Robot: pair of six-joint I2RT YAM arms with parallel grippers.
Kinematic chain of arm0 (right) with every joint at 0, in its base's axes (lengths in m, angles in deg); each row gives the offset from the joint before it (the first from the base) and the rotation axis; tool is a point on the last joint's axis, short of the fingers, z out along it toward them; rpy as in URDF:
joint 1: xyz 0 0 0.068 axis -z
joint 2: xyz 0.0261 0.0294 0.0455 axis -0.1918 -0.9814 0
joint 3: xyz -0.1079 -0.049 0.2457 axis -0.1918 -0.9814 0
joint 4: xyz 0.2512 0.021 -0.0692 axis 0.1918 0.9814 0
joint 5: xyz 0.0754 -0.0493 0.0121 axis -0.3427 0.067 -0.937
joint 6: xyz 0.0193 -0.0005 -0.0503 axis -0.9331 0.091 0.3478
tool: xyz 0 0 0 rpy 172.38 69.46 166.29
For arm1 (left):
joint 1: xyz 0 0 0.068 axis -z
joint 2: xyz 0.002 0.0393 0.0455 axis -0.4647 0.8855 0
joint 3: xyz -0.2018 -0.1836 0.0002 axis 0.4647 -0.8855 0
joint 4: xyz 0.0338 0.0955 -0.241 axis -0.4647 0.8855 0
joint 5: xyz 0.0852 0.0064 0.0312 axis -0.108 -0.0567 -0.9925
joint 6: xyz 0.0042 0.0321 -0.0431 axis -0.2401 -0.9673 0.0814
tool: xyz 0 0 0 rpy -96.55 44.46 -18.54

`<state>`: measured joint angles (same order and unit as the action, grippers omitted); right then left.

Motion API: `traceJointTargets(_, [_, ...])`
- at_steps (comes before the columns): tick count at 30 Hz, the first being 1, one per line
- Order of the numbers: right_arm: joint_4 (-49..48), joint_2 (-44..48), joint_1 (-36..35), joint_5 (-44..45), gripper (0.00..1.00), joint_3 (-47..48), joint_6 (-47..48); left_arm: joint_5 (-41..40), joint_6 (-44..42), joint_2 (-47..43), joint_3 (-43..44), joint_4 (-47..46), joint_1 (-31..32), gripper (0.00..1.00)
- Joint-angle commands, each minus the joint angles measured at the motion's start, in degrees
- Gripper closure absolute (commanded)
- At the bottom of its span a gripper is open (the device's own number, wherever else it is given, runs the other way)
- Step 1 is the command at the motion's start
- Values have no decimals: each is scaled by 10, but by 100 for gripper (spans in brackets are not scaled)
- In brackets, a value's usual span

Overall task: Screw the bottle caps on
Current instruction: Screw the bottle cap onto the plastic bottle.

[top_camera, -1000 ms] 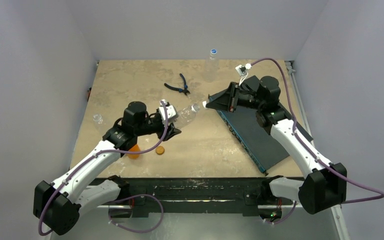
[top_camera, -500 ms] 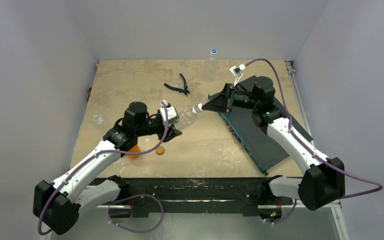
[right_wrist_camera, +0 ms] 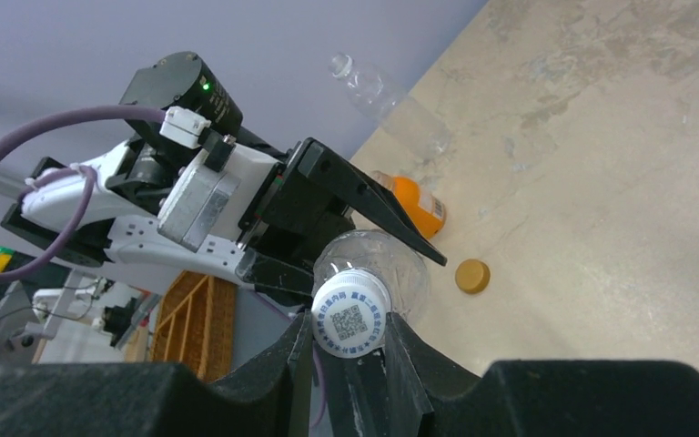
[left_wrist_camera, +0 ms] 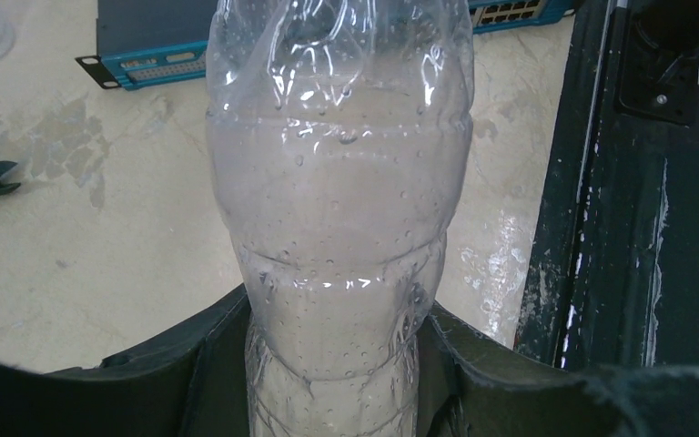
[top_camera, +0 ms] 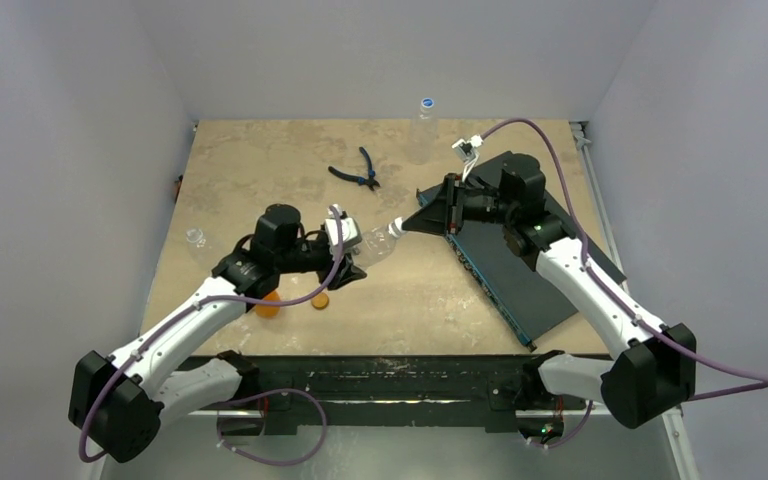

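Right gripper (right_wrist_camera: 350,320) pinches a white cap (right_wrist_camera: 349,309) at the mouth of the clear bottle (left_wrist_camera: 337,182), which the left gripper (left_wrist_camera: 337,364) clamps above mid-table. Likely one done: the far bottle (top_camera: 423,128) wears a blue cap (top_camera: 426,103). Left, the orange bottle (top_camera: 268,304), orange cap (top_camera: 320,299) and another clear bottle (top_camera: 196,238) wait. Four bottles, three caps.

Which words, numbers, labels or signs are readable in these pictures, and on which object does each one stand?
Nothing can be read with certainty.
White cap on the clear bottle, in the right hand: a QR code ringed by tiny characters, too small to read.
Orange bottle: white label, print blurred.
Blue device: front markings, blurred.
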<state>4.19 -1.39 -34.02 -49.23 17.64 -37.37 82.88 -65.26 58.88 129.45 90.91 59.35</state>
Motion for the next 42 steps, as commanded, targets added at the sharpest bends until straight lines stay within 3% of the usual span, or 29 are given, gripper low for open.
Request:
traceJointTargets(1, [147,11,-29,22,82,59,122,39,-24,18,33,-10,8,100])
traceJointTargets(12, [232,21,-60,35,83,83,191,31,-14,20,41,-16,14,100])
traceJointTargets(19, [198,15,-65,12,82,58,148,2,35,-14,10,-104,20,100])
traceJointTargets(29, [316,-36,-72,86,83,97,127,-183,4,-21,19,-156,65,100])
traceJointTargets(42, [387,-93,-79,170,85,119,-10,-434,-38,16,-16,-308,190,100])
